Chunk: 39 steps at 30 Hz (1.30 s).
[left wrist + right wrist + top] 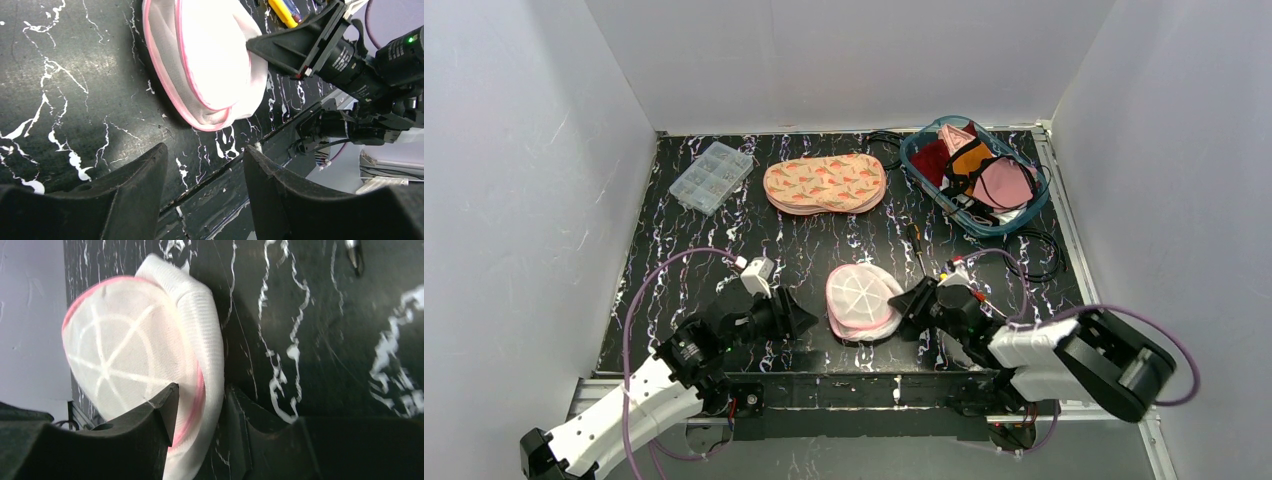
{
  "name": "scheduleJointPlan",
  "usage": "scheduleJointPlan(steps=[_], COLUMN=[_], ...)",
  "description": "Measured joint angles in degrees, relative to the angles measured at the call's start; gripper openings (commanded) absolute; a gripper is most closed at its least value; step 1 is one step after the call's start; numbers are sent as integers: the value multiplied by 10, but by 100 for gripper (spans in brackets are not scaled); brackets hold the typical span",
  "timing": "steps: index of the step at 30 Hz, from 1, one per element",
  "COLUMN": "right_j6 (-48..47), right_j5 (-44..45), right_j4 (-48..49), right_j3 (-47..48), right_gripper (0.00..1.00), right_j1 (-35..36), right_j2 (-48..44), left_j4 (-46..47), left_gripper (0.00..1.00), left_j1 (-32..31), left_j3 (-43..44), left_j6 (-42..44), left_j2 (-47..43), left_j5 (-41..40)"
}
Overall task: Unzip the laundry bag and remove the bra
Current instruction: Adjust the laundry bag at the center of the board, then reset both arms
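Laundry bag (862, 300) edge in right jaws' grip; left jaws half-open, empty, nearby.

Black marble-look table (724, 240), white walls (844, 60) round it. Back left: clear plastic organizer box (711, 177). Back center, a peach printed cloth (824, 184) lies flat. Back right – teal basket (908, 153) w/ red, orange & pink clothes (1004, 182); black cables (1039, 250) beside it. Screwdriver (916, 243) lies mid-table.

Your laundry bag (135, 355) is fine white mesh cloth, pink-trimmed; the table (824, 240) looks glossy black marble-print; at eleven o'clock, the organiser box (711, 176) seems clear plastic.
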Motion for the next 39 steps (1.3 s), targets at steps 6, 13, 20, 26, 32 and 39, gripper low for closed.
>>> scheduleJointPlan(steps=[6,13,20,26,32,39], right_j6=[1,-1,-63,-178,-286,-351], right_j5=[-4,-31,-57,-46,-9,52], right_j4=[105,192,116,-112,-337,-505], right_j3=[71,150,160,201,270,285], right_gripper=[47,55,92,99,99,99], right_j1=[-21,-43,-47,-47,-47,-47], right_j2=[162,293,222,27,-174,-355], left_j4=[-34,-74,-113,-137,-171,-210], left_gripper=[55,56,58,65,75,76], left_j1=[0,0,0,0,0,0], left_j3=[8,29,57,73,107,132], left_j6=[3,13,23,26,28,-5], left_j2=[-15,-35,-45,-65,-61,-41], left_j5=[-14,-43,-63,-76,-110,-187])
